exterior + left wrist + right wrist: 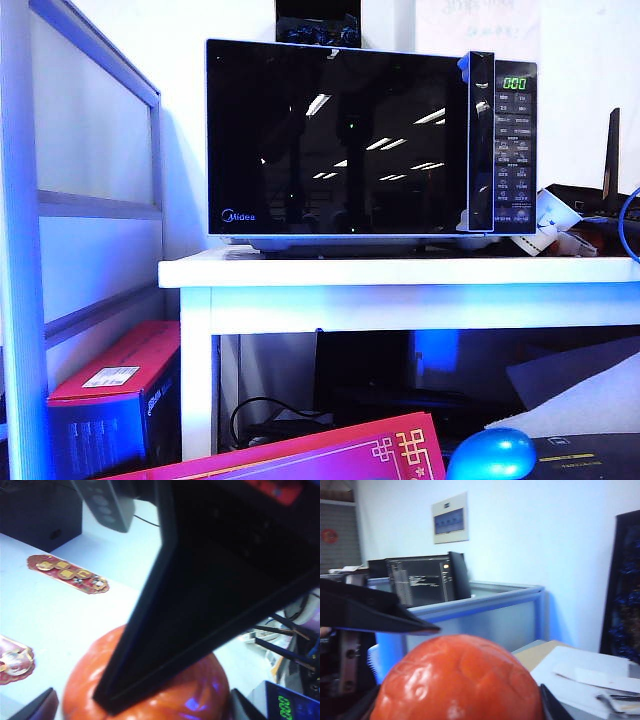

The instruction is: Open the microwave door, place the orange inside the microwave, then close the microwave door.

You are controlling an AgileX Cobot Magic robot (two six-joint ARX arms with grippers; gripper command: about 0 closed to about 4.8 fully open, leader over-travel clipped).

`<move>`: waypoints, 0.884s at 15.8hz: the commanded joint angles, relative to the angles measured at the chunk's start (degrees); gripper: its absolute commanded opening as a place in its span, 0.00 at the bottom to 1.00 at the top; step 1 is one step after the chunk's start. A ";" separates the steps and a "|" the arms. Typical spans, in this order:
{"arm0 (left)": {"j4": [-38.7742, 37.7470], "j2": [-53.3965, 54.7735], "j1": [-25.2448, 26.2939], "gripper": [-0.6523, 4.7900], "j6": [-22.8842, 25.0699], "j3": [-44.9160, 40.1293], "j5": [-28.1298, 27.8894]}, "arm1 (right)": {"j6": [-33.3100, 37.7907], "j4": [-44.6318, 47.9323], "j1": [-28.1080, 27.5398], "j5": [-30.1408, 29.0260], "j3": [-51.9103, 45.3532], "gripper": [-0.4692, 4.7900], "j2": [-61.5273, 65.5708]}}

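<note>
In the exterior view a red box (115,390) sits low on the left; next comes the white table (400,272) with the microwave (370,140) on top; the microwave door (335,140) is shut, black and shiny, with the button panel (513,150) and its green numbers to the right; a shiny blue egg (492,453) lies low down near the right.

In the left wrist view the left gripper (135,706) is spread wide with the orange (190,690) between its two tips; a thin gap shows at one tip, so it is not squeezing; a big black finger (210,580) of the other arm crosses in front of the fruit.

In the right wrist view the right gripper (455,707) is partly closed - its tips press on both sides of the orange (460,675) and hold it; the left arm's black finger (370,611) pokes in just beside the fruit.
</note>
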 commanded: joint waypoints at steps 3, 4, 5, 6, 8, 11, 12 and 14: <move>0.79 -0.44 -0.09 1.00 -0.39 0.09 -0.17 | 2.80 0.48 0.22 -5.70 0.28 0.35 -0.24; 0.79 -0.44 -0.09 1.00 -0.39 0.09 -0.17 | 2.82 0.48 0.22 -6.27 0.28 0.35 -0.24; 0.81 -0.44 -0.09 1.00 -0.39 0.09 -0.20 | 2.99 0.48 0.22 -6.64 0.28 0.35 -0.24; 0.79 -0.44 -0.09 1.00 -0.42 0.09 -0.22 | 3.41 0.48 0.22 -7.87 0.28 0.35 -0.24; 0.76 -0.44 -0.09 1.00 -0.42 0.09 -0.31 | 4.04 0.50 0.22 -8.96 0.28 0.35 -0.24; 0.79 -0.44 -0.09 0.99 -0.50 0.09 -0.44 | 4.00 0.52 0.22 -8.83 0.28 0.35 -0.24; 0.79 -0.42 -0.09 0.78 -0.68 0.11 -0.42 | 4.00 0.52 0.22 -8.90 0.28 0.35 -0.24; 0.79 -0.44 -0.09 0.78 -1.27 0.11 -0.50 | 3.82 0.59 0.22 -8.44 0.28 0.35 -0.24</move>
